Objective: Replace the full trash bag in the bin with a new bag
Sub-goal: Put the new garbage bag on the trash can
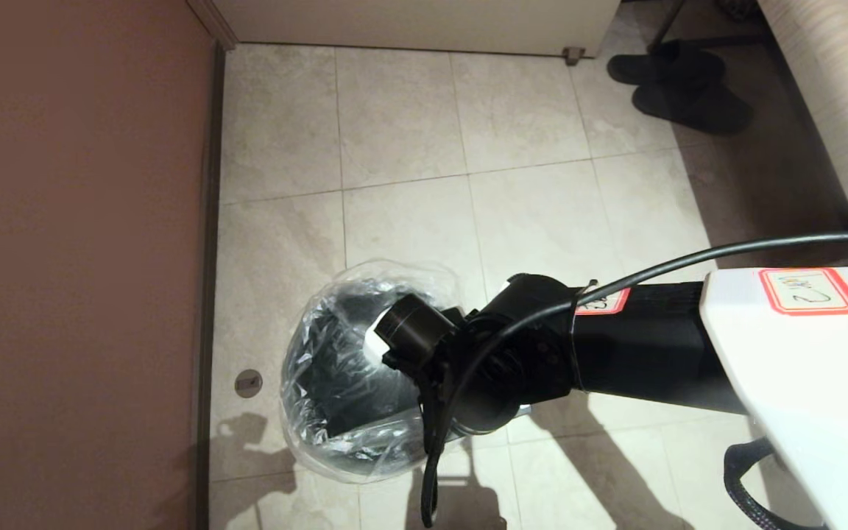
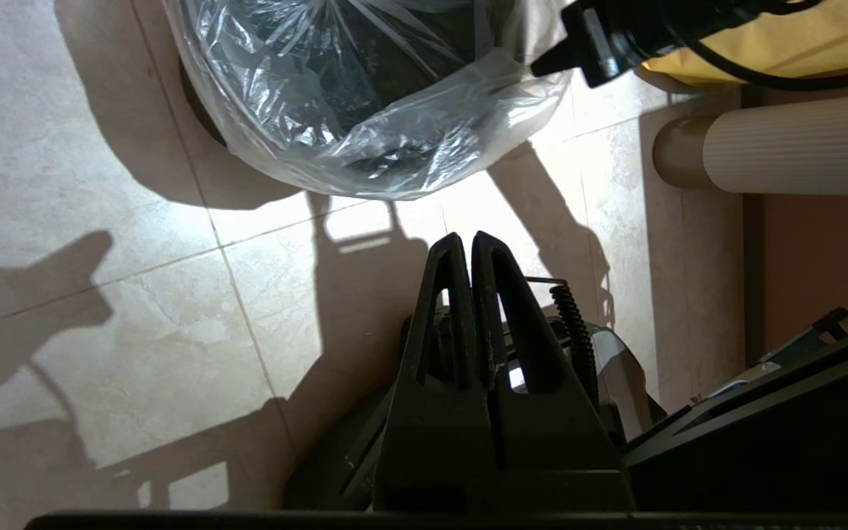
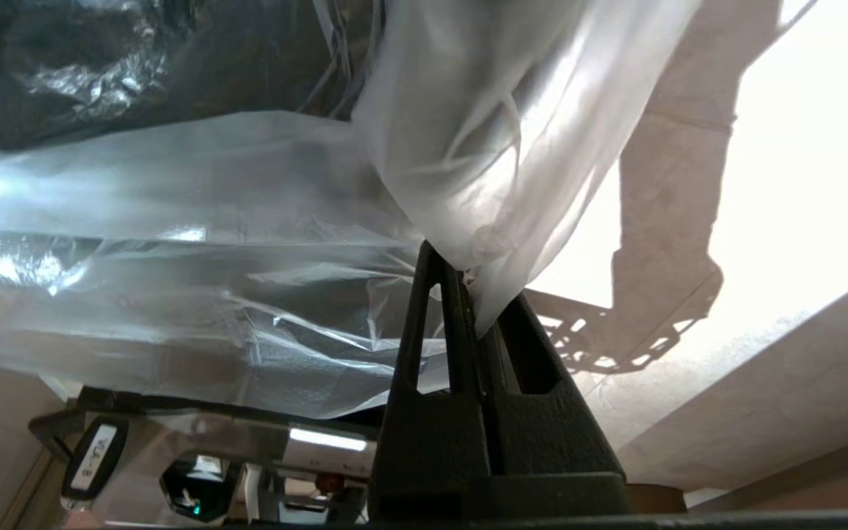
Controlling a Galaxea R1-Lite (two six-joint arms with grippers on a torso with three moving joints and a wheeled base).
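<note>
New bag [image 1: 336, 390] sits draped in and over the bin [image 1: 343, 368] on the tiled floor [image 1: 409, 147], film spilling past the rim. Right gripper [image 3: 472, 291] over the bin's near-right edge, fingers clamped on a fold of bag edge, probably to stretch it over the rim. Left gripper [image 2: 468, 246] parked above the floor beside the bin, fingers together, empty.

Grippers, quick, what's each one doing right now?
Left gripper: shut, holding nothing.
Right gripper: shut on the thin clear crinkly plastic bag.
</note>
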